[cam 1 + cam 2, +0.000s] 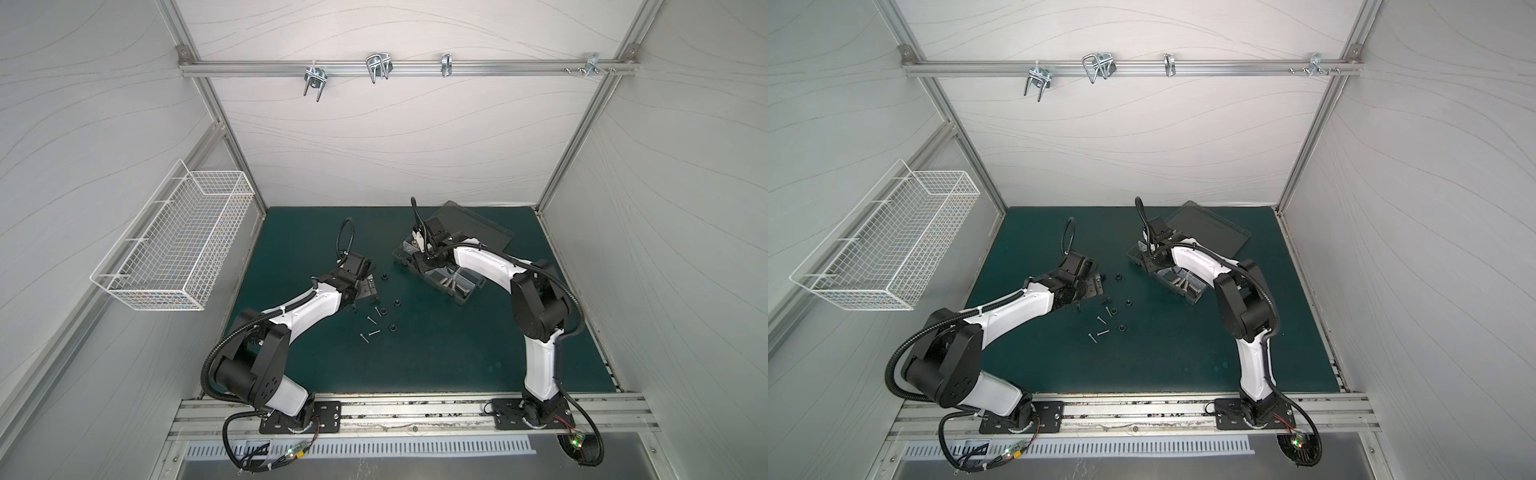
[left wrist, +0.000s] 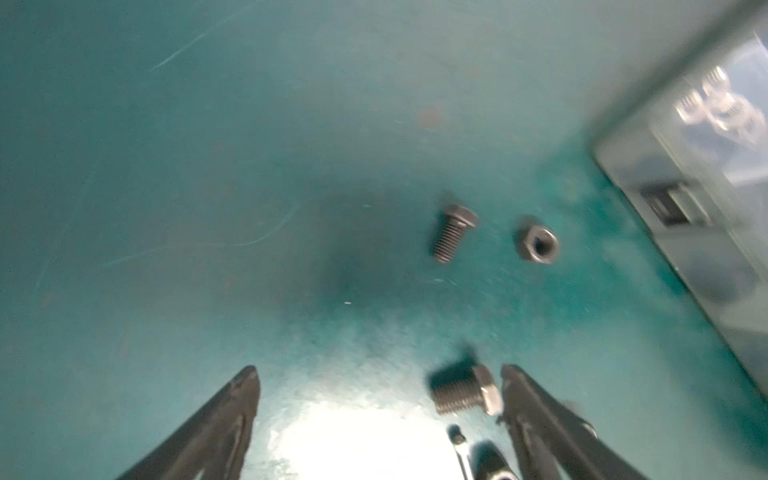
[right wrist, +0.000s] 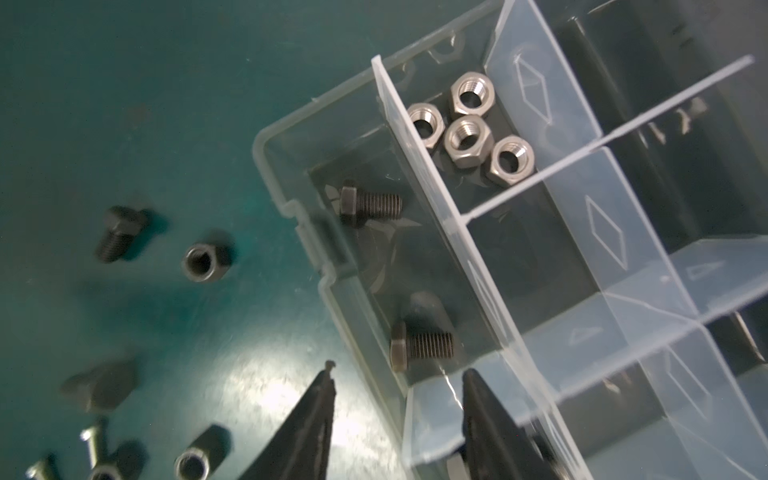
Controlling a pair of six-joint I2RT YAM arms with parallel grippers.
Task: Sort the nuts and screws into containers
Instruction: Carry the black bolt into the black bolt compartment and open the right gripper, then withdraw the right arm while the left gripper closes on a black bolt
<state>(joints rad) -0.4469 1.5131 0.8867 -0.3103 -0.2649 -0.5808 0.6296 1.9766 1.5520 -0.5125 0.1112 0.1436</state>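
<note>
1. Left gripper [image 2: 378,374]: jaws spread wide over dark green mat [image 2: 208,208]; short black hex-head bolt [image 2: 465,392] lies just beside one finger, not pinched.
2. Loose black nuts [image 1: 392,328] and thin silver screws [image 1: 373,332] scattered on the mat, mid-table.
3. Right gripper [image 3: 399,372]: jaws apart, nothing between them, at edge of clear plastic organizer box [image 3: 266,141].
4. End compartment holds two black bolts [image 3: 370,205]; the next holds four silver hex nuts [image 3: 469,124].
</note>
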